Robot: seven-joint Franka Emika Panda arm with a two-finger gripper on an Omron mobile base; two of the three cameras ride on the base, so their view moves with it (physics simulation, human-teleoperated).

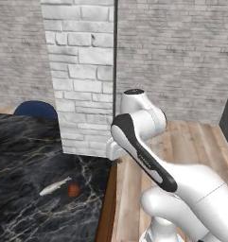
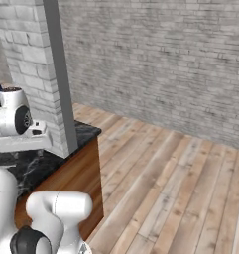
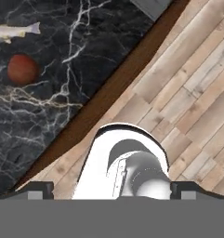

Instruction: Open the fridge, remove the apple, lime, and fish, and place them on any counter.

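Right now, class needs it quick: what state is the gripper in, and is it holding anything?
Gripper: fingertips wide apart at the bottom of the hand view, so open, holding nothing. Apple and fish lie on the counter.

white brick pillar (image 1: 80, 71); blue chair (image 1: 36, 109); wooden floor (image 2: 180, 188).

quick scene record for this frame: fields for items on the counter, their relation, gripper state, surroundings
counter: black marble top with white veins, brown wooden side
fish: slender silvery-white fish, lying flat on the counter
apple: small dark red round fruit, on the counter beside the fish, a narrow gap between them
gripper: dark finger tips at the hand view's bottom corners, spread wide, holding nothing
surroundings: white brick pillar, wooden plank floor, blue chair back
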